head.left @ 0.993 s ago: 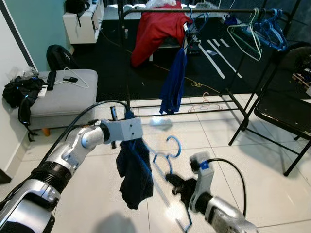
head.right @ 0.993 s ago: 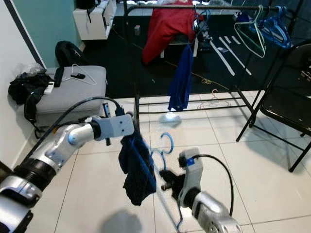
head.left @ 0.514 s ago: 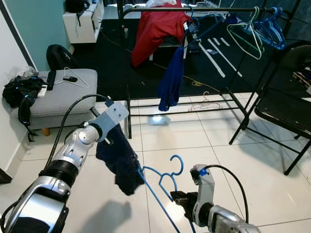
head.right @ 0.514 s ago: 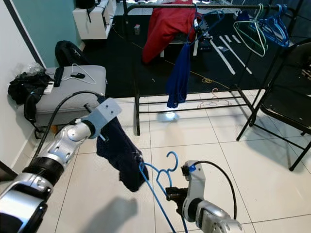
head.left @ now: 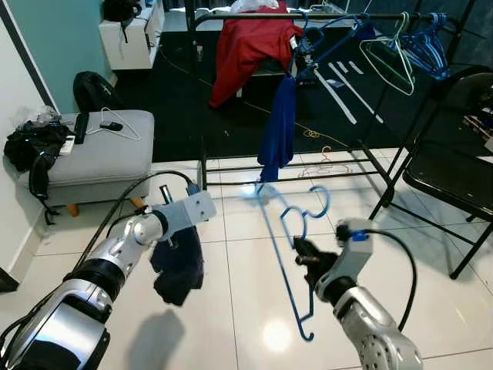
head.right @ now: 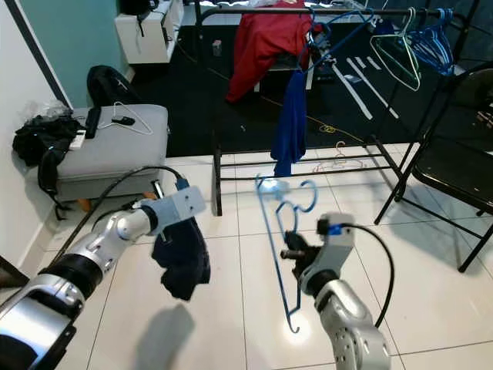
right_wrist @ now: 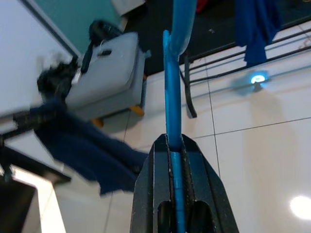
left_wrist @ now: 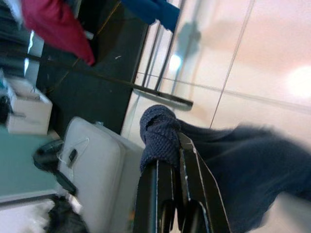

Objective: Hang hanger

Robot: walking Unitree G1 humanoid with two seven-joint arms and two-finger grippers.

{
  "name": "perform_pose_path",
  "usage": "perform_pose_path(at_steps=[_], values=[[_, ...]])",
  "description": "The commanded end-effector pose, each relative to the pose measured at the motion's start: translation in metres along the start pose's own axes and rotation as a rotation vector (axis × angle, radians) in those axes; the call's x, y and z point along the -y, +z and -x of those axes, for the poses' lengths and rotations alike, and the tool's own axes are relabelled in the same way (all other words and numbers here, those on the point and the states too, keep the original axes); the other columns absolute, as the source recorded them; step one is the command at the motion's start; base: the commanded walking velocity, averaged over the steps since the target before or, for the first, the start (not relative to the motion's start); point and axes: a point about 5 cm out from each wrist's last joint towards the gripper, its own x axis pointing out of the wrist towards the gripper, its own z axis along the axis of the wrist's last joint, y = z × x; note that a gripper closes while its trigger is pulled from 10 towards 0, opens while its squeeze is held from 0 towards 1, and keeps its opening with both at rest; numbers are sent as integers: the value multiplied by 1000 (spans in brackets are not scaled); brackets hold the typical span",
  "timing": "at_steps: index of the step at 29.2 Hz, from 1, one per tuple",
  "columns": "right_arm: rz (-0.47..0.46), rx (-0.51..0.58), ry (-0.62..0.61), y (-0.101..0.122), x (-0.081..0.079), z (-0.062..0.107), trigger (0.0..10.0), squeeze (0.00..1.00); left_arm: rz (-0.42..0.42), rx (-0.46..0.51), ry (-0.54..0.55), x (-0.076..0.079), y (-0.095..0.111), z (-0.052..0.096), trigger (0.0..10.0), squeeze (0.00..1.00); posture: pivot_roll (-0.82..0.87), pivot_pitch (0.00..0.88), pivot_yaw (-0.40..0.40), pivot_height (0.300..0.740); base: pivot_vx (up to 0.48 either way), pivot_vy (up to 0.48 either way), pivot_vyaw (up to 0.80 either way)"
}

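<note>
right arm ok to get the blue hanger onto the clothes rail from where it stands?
Probably not yet. The right gripper is shut on the blue hanger low over the floor tiles, and the rail sits well beyond and above it; nothing blocks the way.

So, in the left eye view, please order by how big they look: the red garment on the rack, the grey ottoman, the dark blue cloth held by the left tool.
1. Grey ottoman.
2. Red garment, clearly smaller.
3. Dark blue cloth, smallest, though nearest the camera, held by the left tool.
</note>
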Motion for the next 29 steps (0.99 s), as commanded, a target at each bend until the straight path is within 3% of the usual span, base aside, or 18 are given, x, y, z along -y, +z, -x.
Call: perform_pose_path(at_steps=[1,3,5,8,10,12,15,18,23,24,26,27,29], values=[[-58,21,7,4,-1,-1,10000,0,-93,-7,-33,7,-7,5,10000,0,-55,57,16,740,0,0,0],[-102,19,40,6,-4,-3,10000,0,-137,19,-40,9,-5,5,10000,0,-54,57,16,740,0,0,0],[-232,-48,132,1,-11,-6,10000,0,-173,98,-33,11,5,6,10000,0,-54,59,17,740,0,0,0],[-232,-48,132,1,-11,-6,10000,0,-173,98,-33,11,5,6,10000,0,-54,59,17,740,0,0,0],[-359,-158,243,-9,-21,-4,10000,0,-209,186,-39,15,14,8,10000,0,-51,71,5,740,0,0,0],[-359,-158,243,-9,-21,-4,10000,0,-209,186,-39,15,14,8,10000,0,-51,71,5,740,0,0,0],[-469,-223,305,-13,-29,-2,10000,0,-251,221,-70,20,14,9,10000,0,-55,75,3,740,0,0,0],[-520,-275,269,-17,-26,-2,10000,0,-274,228,-84,22,12,10,10000,0,-54,76,0,740,0,0,0],[-489,-303,213,-20,-21,-3,10000,0,-287,227,-82,22,11,10,10000,0,-52,78,-4,740,0,0,0],[-401,-357,144,-27,-11,-3,10000,0,-302,225,-78,22,11,10,10000,0,-53,80,-4,740,0,0,0],[-401,-357,144,-27,-11,-3,10000,0,-302,225,-78,22,11,10,10000,0,-53,80,-4,740,0,0,0],[-291,-436,111,-34,-4,-1,10000,0,-316,229,-73,21,12,10,10000,0,-54,80,-1,740,0,0,0],[-291,-436,111,-34,-4,-1,10000,0,-316,229,-73,21,12,10,10000,0,-54,80,-1,740,0,0,0]])
